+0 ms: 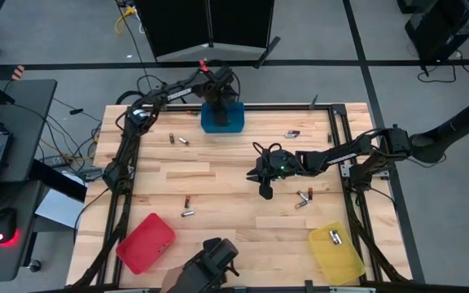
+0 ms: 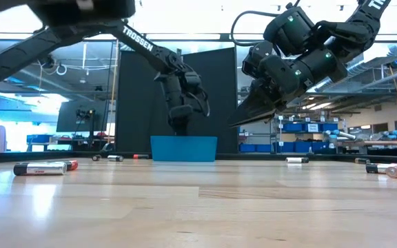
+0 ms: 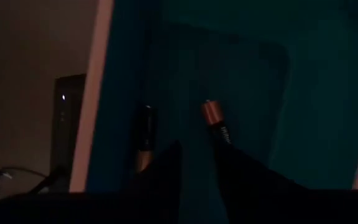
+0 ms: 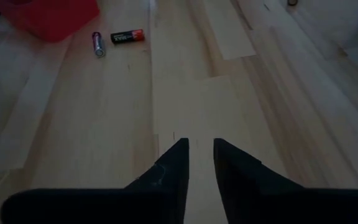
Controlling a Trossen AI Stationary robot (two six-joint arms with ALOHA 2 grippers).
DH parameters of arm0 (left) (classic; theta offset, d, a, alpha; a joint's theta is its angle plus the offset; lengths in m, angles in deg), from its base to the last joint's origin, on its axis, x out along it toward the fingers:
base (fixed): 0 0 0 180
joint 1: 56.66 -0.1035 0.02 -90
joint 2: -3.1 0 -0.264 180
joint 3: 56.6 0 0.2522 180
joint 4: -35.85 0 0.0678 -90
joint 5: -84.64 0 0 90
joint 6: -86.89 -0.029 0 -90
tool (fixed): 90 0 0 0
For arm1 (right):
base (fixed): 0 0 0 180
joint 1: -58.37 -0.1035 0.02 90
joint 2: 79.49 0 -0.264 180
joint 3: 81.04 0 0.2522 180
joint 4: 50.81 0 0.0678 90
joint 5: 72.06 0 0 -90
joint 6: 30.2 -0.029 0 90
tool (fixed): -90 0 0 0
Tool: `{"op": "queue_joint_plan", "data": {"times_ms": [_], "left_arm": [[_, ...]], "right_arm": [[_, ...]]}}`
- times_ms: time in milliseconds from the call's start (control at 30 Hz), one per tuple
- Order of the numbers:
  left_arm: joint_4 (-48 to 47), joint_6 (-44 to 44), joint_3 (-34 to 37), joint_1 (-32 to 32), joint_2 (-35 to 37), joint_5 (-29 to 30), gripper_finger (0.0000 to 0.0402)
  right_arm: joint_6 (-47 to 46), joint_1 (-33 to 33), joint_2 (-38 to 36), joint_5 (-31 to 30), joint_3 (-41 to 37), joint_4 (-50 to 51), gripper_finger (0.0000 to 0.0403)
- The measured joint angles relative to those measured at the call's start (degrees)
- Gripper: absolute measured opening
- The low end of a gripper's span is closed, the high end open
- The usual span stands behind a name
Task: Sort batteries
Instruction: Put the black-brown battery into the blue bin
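My left gripper (image 1: 219, 96) hangs open over the blue bin (image 1: 222, 119) at the table's far edge, pointing steeply down. In its wrist view two batteries lie on the bin's floor, a dark one (image 3: 145, 128) and a copper-ended one (image 3: 215, 121) just past its fingertips; I cannot tell whether that one touches a finger. My right gripper (image 1: 265, 182) hovers open above bare wood mid-table with nothing between its fingers (image 4: 173, 163). Loose batteries (image 1: 302, 198) lie on the table at the far left (image 1: 177, 140), near left (image 1: 188, 207) and right of my right gripper.
A red bin (image 1: 145, 242) sits at the near left. A yellow bin (image 1: 340, 259) at the near right holds two batteries (image 1: 335, 237). Another battery (image 1: 291, 133) lies far right of the blue bin. Black frame rails run along the table's edges.
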Motion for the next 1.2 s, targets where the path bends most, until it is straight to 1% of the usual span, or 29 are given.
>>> {"op": "queue_joint_plan", "data": {"times_ms": [133,233,400,533,600,700,800,933,1033,1200], "left_arm": [[1.7,0.4,0.0,0.1,1.6,0.0,0.0103],[2.9,1.1,0.0,0.3,2.8,0.0,0.0094],[5.1,2.4,0.5,0.6,3.5,0.0,0.006],[12.3,4.0,5.1,0.8,5.5,0.0,0.0024],[17.7,5.5,8.9,1.0,7.6,0.0,0.0009],[27.3,7.7,16.7,1.1,12.4,-0.9,0.0007],[36.9,9.5,26.3,1.9,18.2,-1.6,0.0011],[50.1,11.3,40.0,3.9,27.9,-2.6,0.0011],[59.6,14.6,49.7,6.2,35.3,-3.4,0.0011],[71.8,18.8,64.0,11.0,46.7,-4.3,0.0011]], "right_arm": [[0.0,0.0,0.0,0.0,0.0,0.0,0.0106],[0.0,0.0,0.0,0.0,0.0,0.0,0.0116],[0.0,0.0,0.0,0.0,0.0,0.0,0.0125],[0.0,0.0,0.0,0.0,0.0,0.3,0.0126],[0.0,0.0,0.0,0.0,0.0,0.8,0.0125],[-0.5,-0.1,-0.7,0.0,0.0,2.0,0.0125],[-1.7,-0.1,-2.0,0.0,0.0,3.3,0.0124],[-1.7,-0.2,-3.9,0.0,0.1,6.1,0.0118],[-2.8,-0.2,-5.2,-0.2,0.0,10.2,0.01],[-8.1,-0.7,-7.7,-1.6,0.2,18.5,0.0049]]}}
